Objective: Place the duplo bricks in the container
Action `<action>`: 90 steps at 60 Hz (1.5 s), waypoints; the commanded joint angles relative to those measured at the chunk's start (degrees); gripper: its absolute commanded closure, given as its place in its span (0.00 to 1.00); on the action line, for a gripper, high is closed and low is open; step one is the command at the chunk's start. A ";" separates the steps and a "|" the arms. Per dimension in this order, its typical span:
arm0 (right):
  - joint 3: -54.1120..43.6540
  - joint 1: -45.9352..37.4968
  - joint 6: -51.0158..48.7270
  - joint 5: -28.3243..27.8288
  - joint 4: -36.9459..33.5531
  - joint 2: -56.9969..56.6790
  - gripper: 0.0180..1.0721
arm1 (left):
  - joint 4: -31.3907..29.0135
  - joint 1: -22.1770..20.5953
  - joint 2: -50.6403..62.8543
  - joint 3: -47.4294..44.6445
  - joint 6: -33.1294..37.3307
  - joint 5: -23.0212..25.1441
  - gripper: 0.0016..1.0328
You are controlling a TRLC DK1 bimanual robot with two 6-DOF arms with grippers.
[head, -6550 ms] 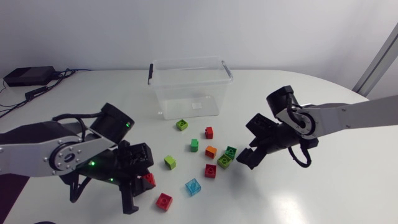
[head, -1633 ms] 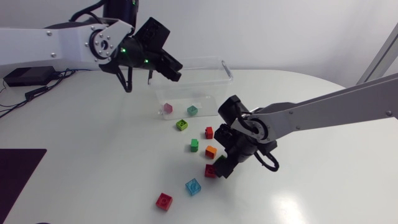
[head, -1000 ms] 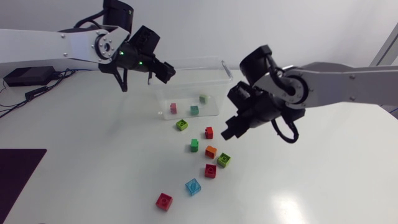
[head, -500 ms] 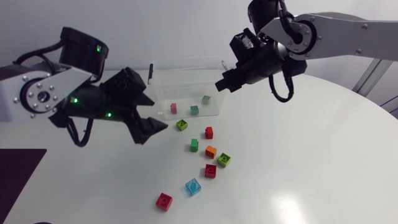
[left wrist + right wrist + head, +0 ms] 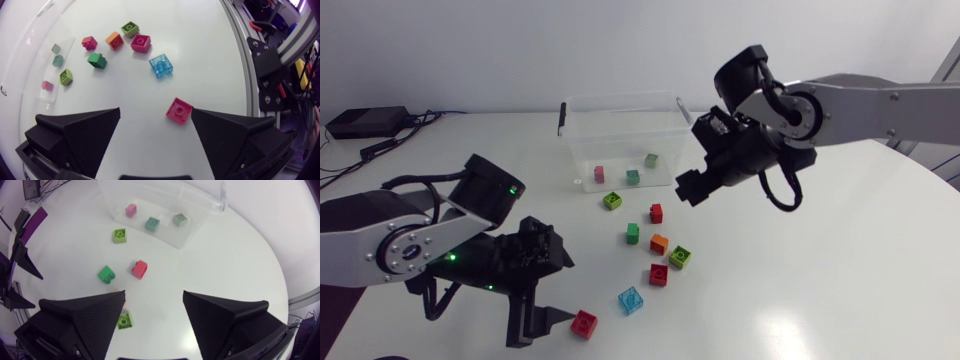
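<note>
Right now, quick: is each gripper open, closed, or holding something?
Left gripper: open, holding nothing; a red duplo brick lies between its fingers.
Right gripper: open, empty.

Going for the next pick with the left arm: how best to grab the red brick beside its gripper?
Grip the red brick on two opposite flat side walls, coming straight down. It sits flat, studs down, skewed to the left gripper, so turn the wrist first.
</note>
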 commanded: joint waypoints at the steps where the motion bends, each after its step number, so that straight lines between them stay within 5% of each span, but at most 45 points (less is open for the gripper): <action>1: -4.43 0.70 -0.34 -1.10 -0.78 -2.58 0.05 | -0.13 -1.44 2.88 -1.48 4.10 0.82 0.04; 25: -11.55 3.07 0.72 -2.68 2.20 1.72 0.05 | 1.27 -5.93 13.60 -1.13 12.45 -1.47 0.07; 32: -11.99 4.30 0.72 -2.59 2.91 4.36 0.05 | 2.77 -6.89 16.51 -1.04 12.36 -1.82 0.28; 41: -12.43 4.65 0.01 -1.80 5.19 7.96 0.05 | 5.14 -7.07 19.49 -0.43 12.36 -2.00 0.70; 58: -11.99 5.45 -1.74 0.57 8.18 12.09 0.06 | 5.49 -7.07 18.97 0.36 10.78 -2.00 0.75; 68: -11.72 6.94 -2.45 0.75 8.53 13.32 0.23 | 2.77 -5.57 12.55 2.74 8.76 -1.91 0.76; 75: -12.16 7.82 -2.36 1.45 9.76 13.32 0.63 | -2.24 -3.11 7.72 7.57 8.05 -1.64 0.76; 90: -14.36 8.08 -1.66 2.77 9.59 9.10 0.67 | -2.95 4.97 6.66 23.83 4.10 0.11 0.76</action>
